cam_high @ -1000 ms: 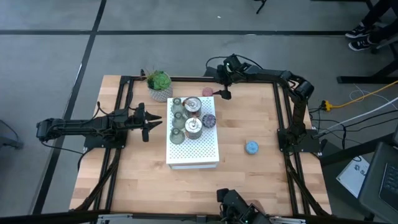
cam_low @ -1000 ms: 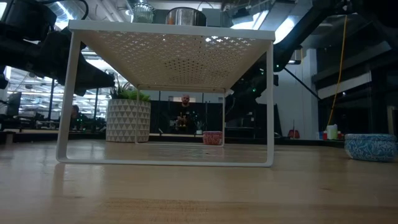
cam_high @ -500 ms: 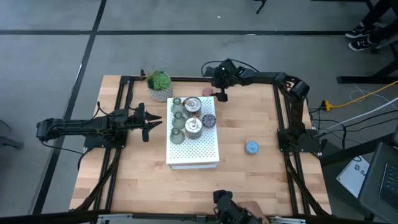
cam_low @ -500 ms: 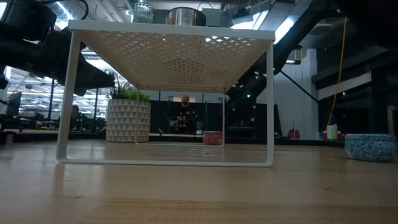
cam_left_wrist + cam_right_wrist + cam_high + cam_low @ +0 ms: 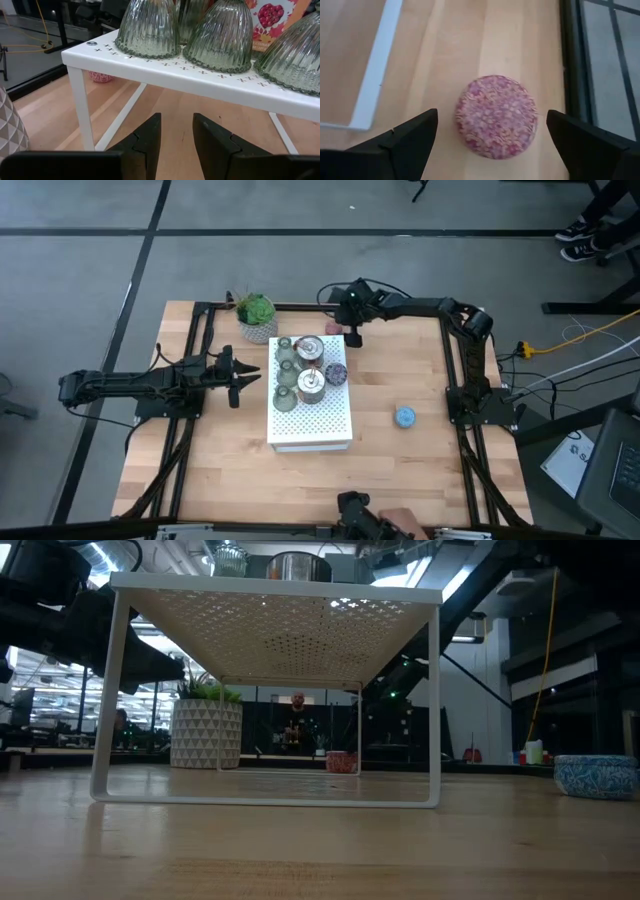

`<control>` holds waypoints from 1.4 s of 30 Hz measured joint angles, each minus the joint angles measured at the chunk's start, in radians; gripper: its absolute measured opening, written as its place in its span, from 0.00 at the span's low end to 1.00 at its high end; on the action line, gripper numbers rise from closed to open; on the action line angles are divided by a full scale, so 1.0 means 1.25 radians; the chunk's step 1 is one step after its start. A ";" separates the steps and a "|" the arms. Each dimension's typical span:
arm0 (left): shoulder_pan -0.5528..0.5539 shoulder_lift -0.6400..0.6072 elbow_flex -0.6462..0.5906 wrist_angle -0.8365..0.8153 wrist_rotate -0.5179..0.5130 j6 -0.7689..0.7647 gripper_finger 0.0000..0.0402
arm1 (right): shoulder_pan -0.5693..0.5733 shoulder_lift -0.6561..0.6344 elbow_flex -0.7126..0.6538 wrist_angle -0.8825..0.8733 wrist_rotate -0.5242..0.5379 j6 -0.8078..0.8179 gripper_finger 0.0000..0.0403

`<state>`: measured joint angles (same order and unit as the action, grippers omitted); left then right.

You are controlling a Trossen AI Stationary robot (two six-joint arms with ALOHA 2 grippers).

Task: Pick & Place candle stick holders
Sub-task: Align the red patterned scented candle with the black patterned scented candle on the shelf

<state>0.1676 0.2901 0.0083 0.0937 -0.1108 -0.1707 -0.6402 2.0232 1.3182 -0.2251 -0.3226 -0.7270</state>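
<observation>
The pink holder point(image 5: 496, 115) stands on the table near the far edge point(image 5: 333, 328), beside the white perforated box point(image 5: 310, 420). My right gripper point(image 5: 490, 142) is wide open above it, one finger on either side, not touching. On the box stand three olive-green glass holders point(image 5: 285, 365), two silvery metal ones point(image 5: 311, 383) and a purple one point(image 5: 337, 372). The blue holder point(image 5: 404, 417) stands on the table to the box's right. My left gripper point(image 5: 246, 377) is open and empty at the box's left side, level with its legs point(image 5: 82, 107).
A green plant in a white pot point(image 5: 257, 317) stands at the far left corner of the box. Dark frame rails point(image 5: 455, 360) run along the table's left, right and far edges. Bare wood lies near and to the right of the box point(image 5: 400, 470).
My right gripper has gone toward the table's left along the far edge and now stands over the pink holder, still open. The holders and my left arm have kept still.
</observation>
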 joint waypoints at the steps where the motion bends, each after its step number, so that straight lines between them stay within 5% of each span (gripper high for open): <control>1: 0.000 0.000 0.000 0.000 0.000 0.000 0.27 | 0.003 0.000 0.000 -0.005 -0.001 0.004 0.93; 9: 0.000 0.000 0.000 0.000 0.000 0.000 0.27 | 0.022 0.000 0.000 -0.069 -0.027 -0.001 0.93; 15: 0.000 0.000 0.000 0.000 0.000 0.000 0.27 | -0.001 -0.001 0.000 -0.072 -0.155 0.057 0.93; 33: 0.000 0.000 0.000 0.000 0.000 0.000 0.27 | -0.033 -0.008 0.005 -0.220 -0.115 0.112 0.93; 42: 0.000 0.000 0.000 0.000 0.000 0.000 0.27 | -0.077 -0.009 0.005 -0.299 -0.186 0.127 0.93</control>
<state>0.1677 0.2901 0.0085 0.0940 -0.1108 -0.1707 -0.7369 2.0125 1.3251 -0.5990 -0.5552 -0.5686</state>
